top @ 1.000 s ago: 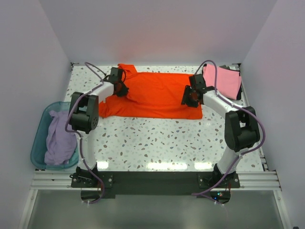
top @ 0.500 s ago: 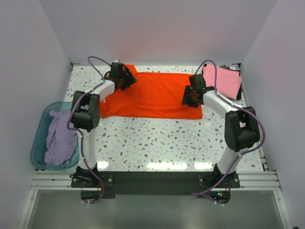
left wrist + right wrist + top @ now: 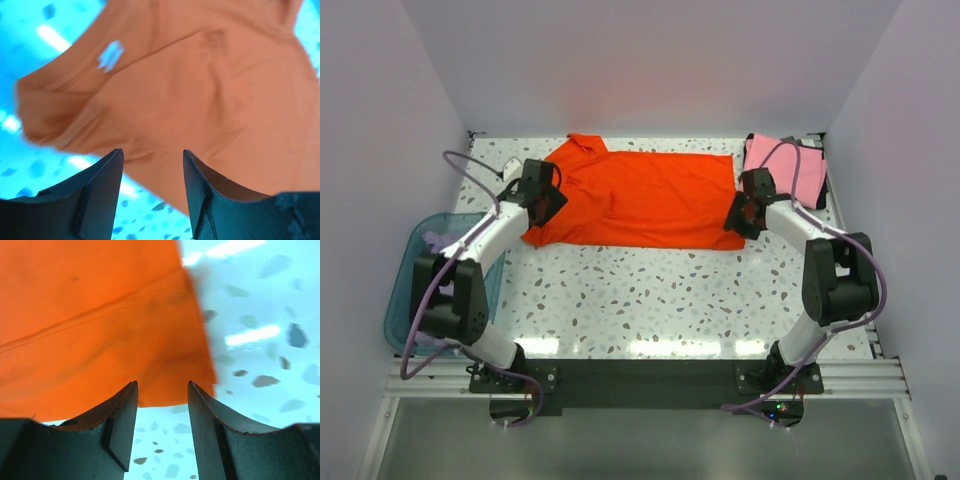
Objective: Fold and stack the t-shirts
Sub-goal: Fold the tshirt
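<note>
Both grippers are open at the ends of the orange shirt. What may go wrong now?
The left gripper hangs over the bunched sleeve of the orange shirt, so it may pinch only that fold. The right gripper sits at the hem corner and may catch too little cloth, which could slip.

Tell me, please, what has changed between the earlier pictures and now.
The left end effector moved from the collar of the orange-red t-shirt nearer, to its left edge; the right end effector slid rightward to its near right corner. Both are open, gripping nothing. The pink t-shirt and lavender t-shirt stayed put.
</note>
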`<state>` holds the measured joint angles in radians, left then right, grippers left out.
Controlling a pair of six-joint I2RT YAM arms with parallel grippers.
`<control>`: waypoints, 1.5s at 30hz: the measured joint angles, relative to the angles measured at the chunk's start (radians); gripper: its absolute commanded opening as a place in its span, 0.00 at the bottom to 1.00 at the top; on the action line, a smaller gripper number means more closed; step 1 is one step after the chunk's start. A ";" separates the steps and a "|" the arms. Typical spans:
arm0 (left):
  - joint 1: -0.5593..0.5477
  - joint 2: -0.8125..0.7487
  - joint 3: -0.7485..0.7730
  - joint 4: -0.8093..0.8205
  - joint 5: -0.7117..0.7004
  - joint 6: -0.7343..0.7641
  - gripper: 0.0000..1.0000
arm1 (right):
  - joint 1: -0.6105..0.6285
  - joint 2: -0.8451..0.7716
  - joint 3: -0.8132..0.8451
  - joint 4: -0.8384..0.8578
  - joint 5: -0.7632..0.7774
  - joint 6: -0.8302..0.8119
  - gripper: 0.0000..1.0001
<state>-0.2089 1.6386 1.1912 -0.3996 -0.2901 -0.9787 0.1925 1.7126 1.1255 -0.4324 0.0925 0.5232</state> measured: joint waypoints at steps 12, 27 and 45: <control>0.000 -0.217 -0.320 -0.113 -0.148 -0.077 0.55 | -0.072 -0.063 -0.151 0.042 0.020 0.046 0.54; 0.014 -0.068 -0.314 -0.048 -0.191 -0.077 0.51 | -0.112 -0.065 -0.164 0.061 0.017 0.054 0.54; 0.036 0.050 -0.254 -0.047 -0.277 -0.082 0.49 | -0.120 -0.043 -0.179 0.132 -0.061 0.082 0.45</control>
<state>-0.1726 1.6886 0.9367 -0.4461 -0.5667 -1.0603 0.0727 1.6691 0.9466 -0.3008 0.0311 0.6056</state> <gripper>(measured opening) 0.499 0.485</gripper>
